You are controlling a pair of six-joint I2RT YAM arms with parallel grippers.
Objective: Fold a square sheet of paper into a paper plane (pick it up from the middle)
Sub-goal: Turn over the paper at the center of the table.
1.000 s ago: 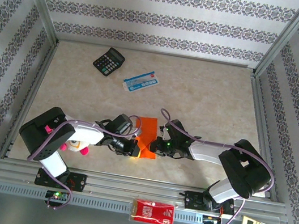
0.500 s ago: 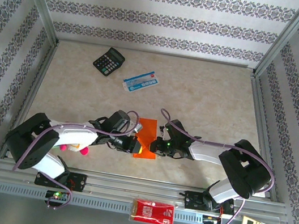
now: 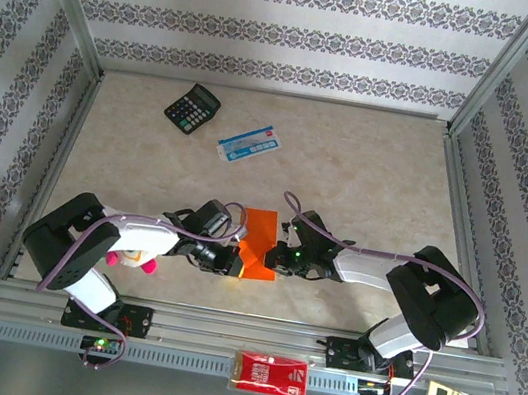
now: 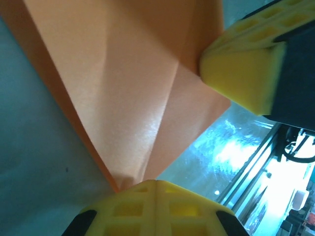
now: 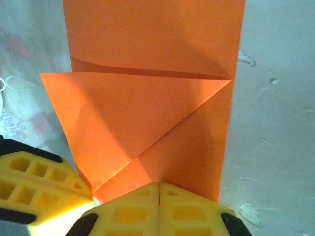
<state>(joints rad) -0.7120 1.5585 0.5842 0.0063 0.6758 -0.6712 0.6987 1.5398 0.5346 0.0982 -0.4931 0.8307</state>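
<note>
While the closed right tool (image 5: pixel 160 189) pins the folded bright orange paper sheet (image 5: pixel 147 113), the closed left tool (image 4: pixel 155 186) draws back to its edge: crease likely set.

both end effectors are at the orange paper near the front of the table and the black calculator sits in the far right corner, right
Not quite. The top external view shows the black calculator toward the far left corner, not the far right. The rest holds: the left end effector and the right end effector both meet at the orange paper near the front of the table.
</note>
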